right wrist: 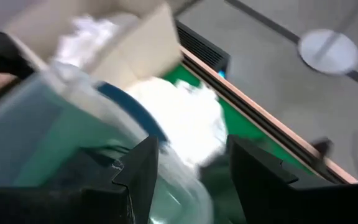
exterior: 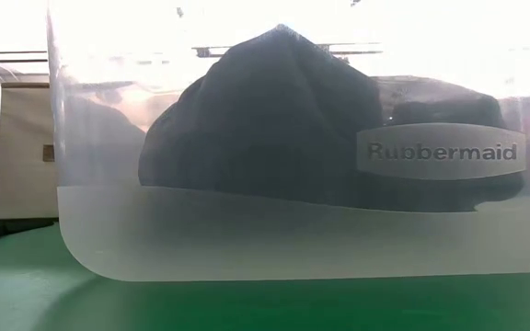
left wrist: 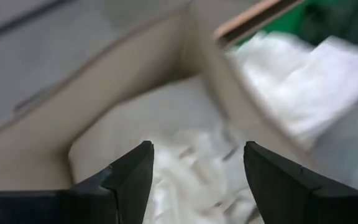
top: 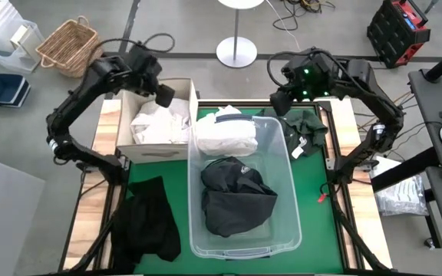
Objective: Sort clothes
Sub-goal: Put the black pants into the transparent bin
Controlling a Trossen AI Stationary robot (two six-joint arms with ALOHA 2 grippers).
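Observation:
White clothes (top: 159,123) lie inside the beige cardboard box (top: 140,149) at the far left. Another white garment (top: 225,132) lies on the mat just beyond the far end of the clear plastic tub (top: 282,192), and black clothes (top: 236,195) lie in the tub's middle. A black garment (top: 148,218) lies on the green mat at the near left; a dark green one (top: 307,126) lies at the far right. My left gripper (top: 163,96) hangs open above the box, empty, over the white clothes (left wrist: 191,168). My right gripper (top: 280,102) is open and empty above the tub's far right corner.
The tub's front wall (exterior: 293,239) fills the low view, with the black clothes (exterior: 274,119) behind it. A wicker basket (top: 67,46) and a round white stand base (top: 236,51) are on the floor beyond the table. Wooden rails (top: 102,130) edge the green mat.

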